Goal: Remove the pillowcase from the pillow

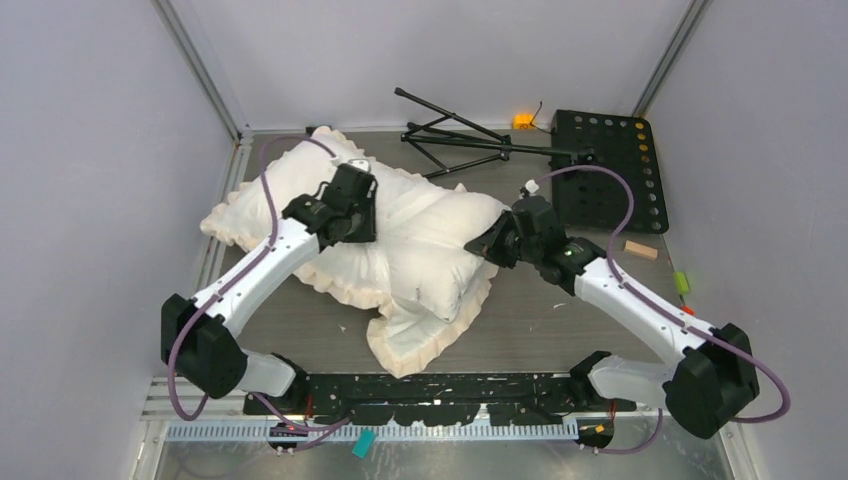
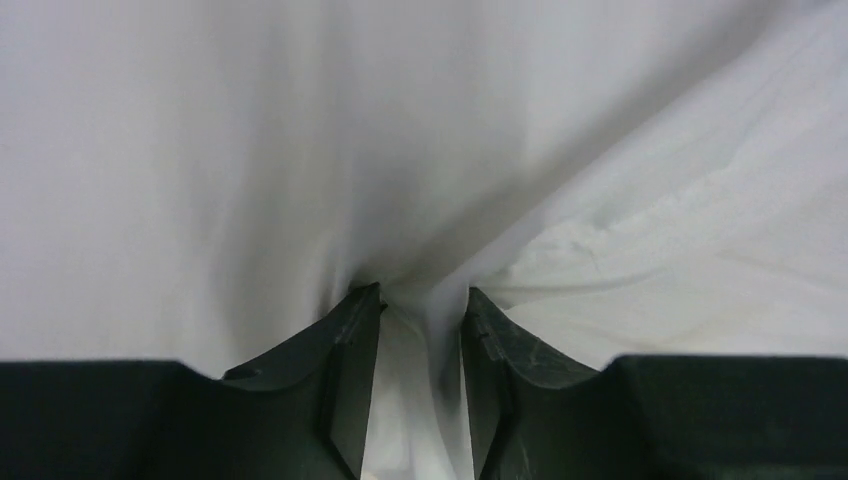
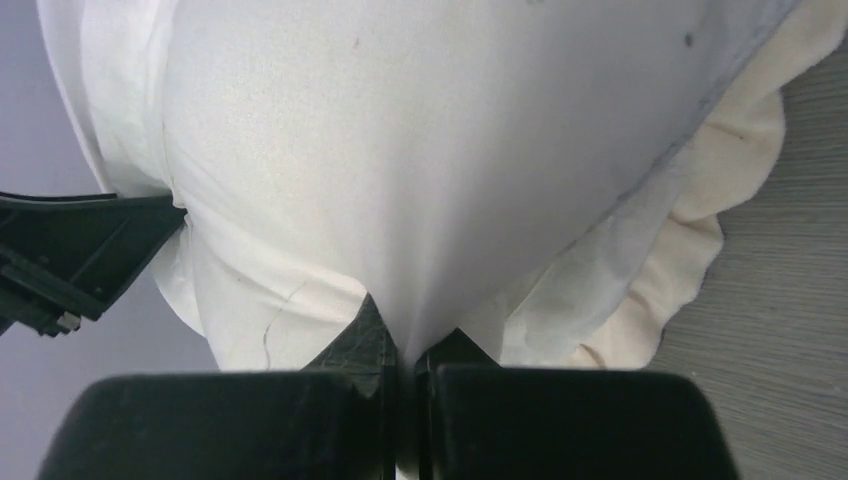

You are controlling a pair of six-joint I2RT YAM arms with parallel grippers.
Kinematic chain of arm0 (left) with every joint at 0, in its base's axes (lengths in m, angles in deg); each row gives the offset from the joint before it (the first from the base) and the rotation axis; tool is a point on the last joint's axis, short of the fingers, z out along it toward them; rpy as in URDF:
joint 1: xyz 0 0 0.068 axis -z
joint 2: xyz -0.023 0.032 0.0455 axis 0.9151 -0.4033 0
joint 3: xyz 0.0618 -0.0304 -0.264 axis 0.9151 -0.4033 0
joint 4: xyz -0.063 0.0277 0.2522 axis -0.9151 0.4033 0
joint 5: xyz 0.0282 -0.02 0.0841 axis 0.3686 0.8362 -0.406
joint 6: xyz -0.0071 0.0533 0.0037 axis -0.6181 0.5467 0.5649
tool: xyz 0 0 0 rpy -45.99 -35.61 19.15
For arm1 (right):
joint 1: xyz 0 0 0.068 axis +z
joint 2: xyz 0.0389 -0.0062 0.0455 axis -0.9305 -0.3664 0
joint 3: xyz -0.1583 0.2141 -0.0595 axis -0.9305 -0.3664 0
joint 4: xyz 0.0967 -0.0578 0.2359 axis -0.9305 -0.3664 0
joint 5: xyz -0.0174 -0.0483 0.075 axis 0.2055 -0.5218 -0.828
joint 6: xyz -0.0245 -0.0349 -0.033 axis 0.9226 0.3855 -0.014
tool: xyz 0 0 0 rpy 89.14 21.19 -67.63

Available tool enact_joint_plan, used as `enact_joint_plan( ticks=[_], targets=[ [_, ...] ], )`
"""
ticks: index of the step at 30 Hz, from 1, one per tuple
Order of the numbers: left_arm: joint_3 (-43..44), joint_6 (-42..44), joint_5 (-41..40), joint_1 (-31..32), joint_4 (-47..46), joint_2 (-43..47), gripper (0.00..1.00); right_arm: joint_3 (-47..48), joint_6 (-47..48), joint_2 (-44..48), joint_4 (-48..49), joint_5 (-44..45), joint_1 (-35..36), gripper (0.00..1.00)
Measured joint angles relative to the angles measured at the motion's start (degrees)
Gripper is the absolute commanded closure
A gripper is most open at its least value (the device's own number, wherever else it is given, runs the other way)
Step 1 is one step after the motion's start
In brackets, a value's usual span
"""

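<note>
The left gripper (image 2: 422, 300) has its fingers drawn narrow on a ridge of the pillowcase (image 2: 300, 150). White cloth fills the gap between them and fans out in creases beyond the tips. The right gripper (image 3: 408, 350) is pinched tight on a fold of speckled white fabric, seemingly the pillow (image 3: 400, 150), which bulges beyond the fingertips. The ruffled frill (image 3: 690, 240) lies to their right on the table (image 3: 790, 300).

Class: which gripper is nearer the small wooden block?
Right. The right gripper, at the right end of the pillow, sits left of the wooden block; the left gripper is farther off, over the pillow's middle.
</note>
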Motion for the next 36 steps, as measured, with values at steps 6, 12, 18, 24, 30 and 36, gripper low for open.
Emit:
enact_joint_plan(
  ticks=[6, 12, 18, 24, 30, 36],
  targets=[
    [-7.91, -5.7, 7.06, -13.14, -7.87, 7.21, 0.82, 2.49, 4.94, 7.74, -7.48, 0.26, -9.14, 1.0],
    [-10.82, -9.42, 15.06, -17.64, -11.52, 8.59, 0.75, 6.32, 9.64, 14.1, -16.2, -0.76, -15.82, 1.0],
    [-10.97, -8.41, 23.52, -20.09, -11.37, 10.32, 0.36, 7.23, 11.41, 13.35, -18.03, -6.36, -17.94, 1.0],
    [-10.84, -9.22, 26.21, -10.38, -7.74, 16.61, 0.15, 7.96, 8.9, 9.25, -13.7, -11.26, -19.45, 1.0],
    [-11.89, -14.12, 28.22, 3.43, -6.21, 24.9, 0.13, 10.84, 6.73, 5.53, -10.1, -13.09, -19.28, 1.0],
    [-20.7, -18.67, 28.02, 5.84, -8.09, 25.99, 0.21, 11.39, 5.51, 5.11, -7.85, -13.38, -18.43, 1.0]
  ],
)
